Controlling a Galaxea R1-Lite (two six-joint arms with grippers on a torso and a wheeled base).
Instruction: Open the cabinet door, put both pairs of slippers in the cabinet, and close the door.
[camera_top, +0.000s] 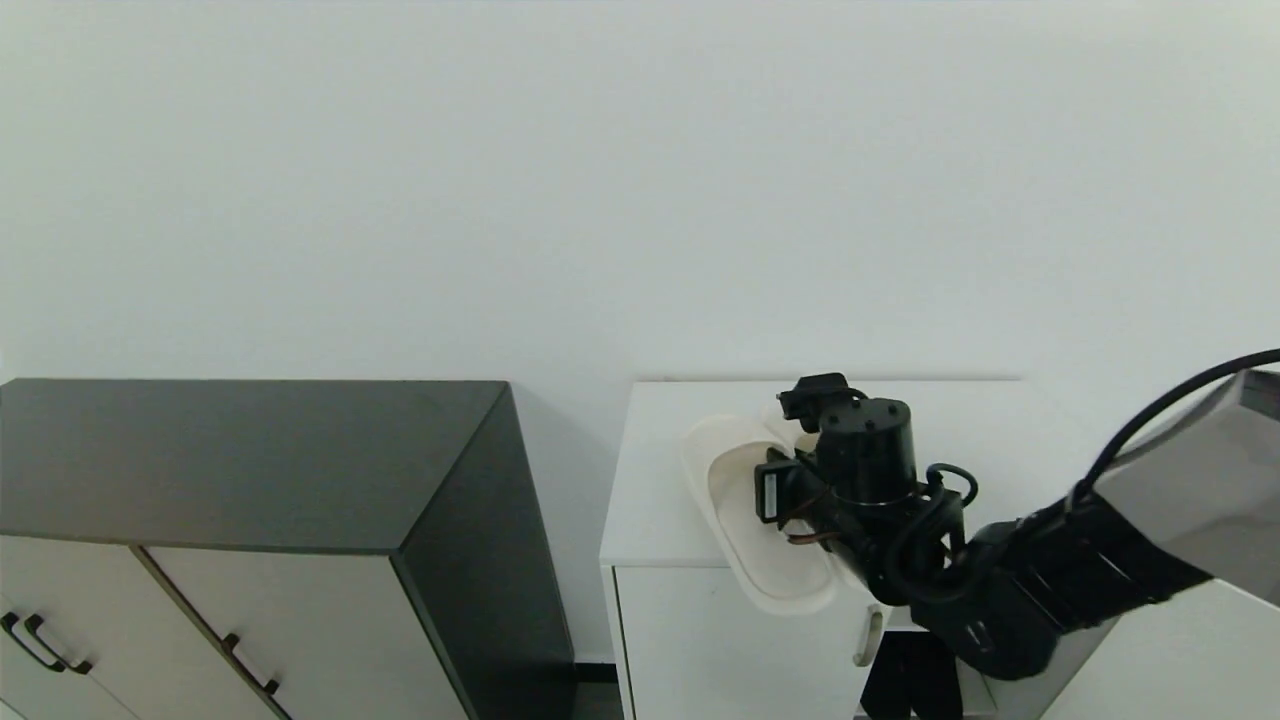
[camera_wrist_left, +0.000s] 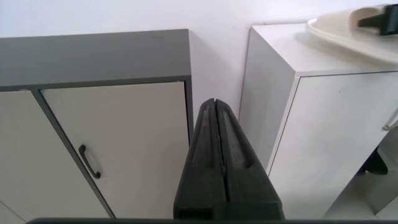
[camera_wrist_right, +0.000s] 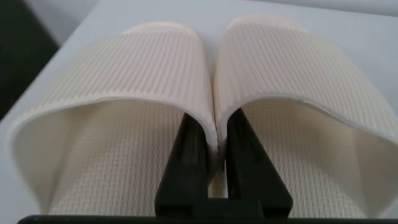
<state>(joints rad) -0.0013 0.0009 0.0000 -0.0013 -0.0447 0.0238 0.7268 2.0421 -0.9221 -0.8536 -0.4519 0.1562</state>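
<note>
Fingers (camera_wrist_right: 186, 168) on my right gripper (camera_wrist_right: 213, 124) pinch the cream slippers (camera_wrist_right: 149, 68) by their touching inner walls at the white cabinet (camera_top: 655, 500) top's front edge, my left gripper (camera_wrist_left: 215, 109) pressed together empty; lifting, I fear one slipper slides from that thin pinch.

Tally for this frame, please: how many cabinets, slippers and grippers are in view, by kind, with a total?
Cabinets: 2 (dark-topped cabinet with cream doors; plain white cabinet)
Slippers: 4 (cream ribbed slippers, a pair on the plain white cabinet, pinched together by the right gripper; a black pair lower down)
Grippers: 2 (left gripper, shut; right gripper)
Total: 8
</note>
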